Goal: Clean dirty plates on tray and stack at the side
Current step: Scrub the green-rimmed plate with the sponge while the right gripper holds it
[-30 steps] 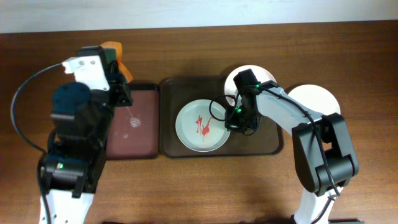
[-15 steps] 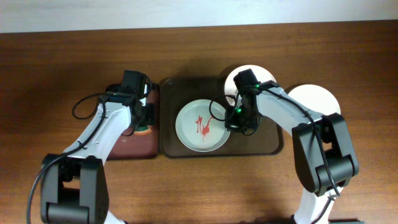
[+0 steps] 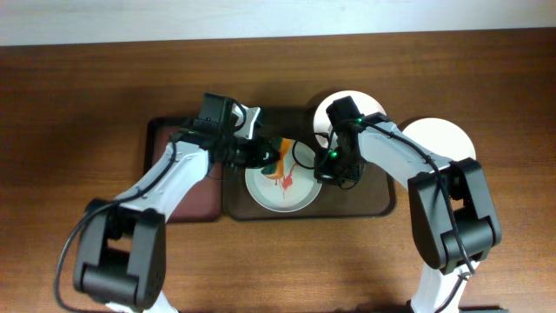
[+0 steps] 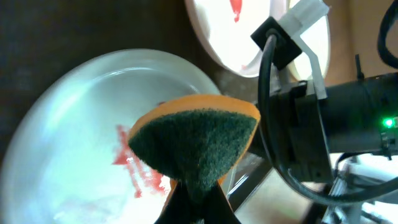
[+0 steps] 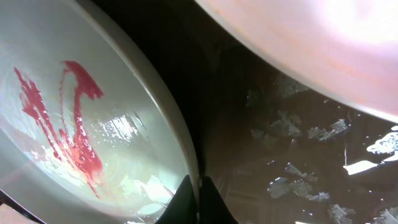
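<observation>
My left gripper (image 4: 194, 202) pinches the sponge (image 4: 199, 140), my right gripper (image 5: 198, 190) pinches the middle plate (image 3: 291, 196); hard scrubbing could tug it loose.

The left end effector (image 4: 194, 190) has swung toward 3 o'clock, off the reddish tray (image 3: 205, 205) and over the smeared plate (image 3: 295, 196) (near its 11 o'clock rim), carrying the sponge (image 4: 193, 140) pinched between its 2 fingers.

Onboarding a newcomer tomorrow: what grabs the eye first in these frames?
The red sauce smear on the pale plate in the dark tray, with an orange-and-green sponge over it in the left jaws. The right jaws pinch that plate's right rim; a clean white plate sits on the table, far right.
</observation>
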Robot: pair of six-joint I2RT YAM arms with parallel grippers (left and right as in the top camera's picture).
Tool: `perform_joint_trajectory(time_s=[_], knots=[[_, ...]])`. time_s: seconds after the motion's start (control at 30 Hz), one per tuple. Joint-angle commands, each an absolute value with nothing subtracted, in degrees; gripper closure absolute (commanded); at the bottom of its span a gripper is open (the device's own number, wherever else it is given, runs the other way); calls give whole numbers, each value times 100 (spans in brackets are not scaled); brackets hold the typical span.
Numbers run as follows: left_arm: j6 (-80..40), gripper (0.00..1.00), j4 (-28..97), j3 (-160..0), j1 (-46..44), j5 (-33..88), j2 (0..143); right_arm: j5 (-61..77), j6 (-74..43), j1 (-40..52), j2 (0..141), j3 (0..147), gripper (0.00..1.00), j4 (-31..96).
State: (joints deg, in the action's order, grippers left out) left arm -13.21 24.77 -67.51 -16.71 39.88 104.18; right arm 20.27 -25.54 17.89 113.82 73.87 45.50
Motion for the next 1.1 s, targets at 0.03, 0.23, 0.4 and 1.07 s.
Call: perform_joint_trajectory(time_s=[0.03, 0.23, 0.4, 1.07], knots=[[-1938, 100, 1846, -6829, -1688, 5577, 11290, 2038, -2571, 1815, 11286, 7419, 96, 4563], [-2447, 100, 1243, -6829, -1872, 6154, 11743, 2038, -2571, 1815, 11286, 7419, 96, 4560], [-2722, 100, 1243, -6829, -1977, 5857, 11743, 2038, -2571, 1815, 11286, 7419, 96, 4565], [-2320, 100, 1608, -6735, -1706, 3699, 12127, 2060, -2571, 1815, 11286, 7419, 96, 4567]])
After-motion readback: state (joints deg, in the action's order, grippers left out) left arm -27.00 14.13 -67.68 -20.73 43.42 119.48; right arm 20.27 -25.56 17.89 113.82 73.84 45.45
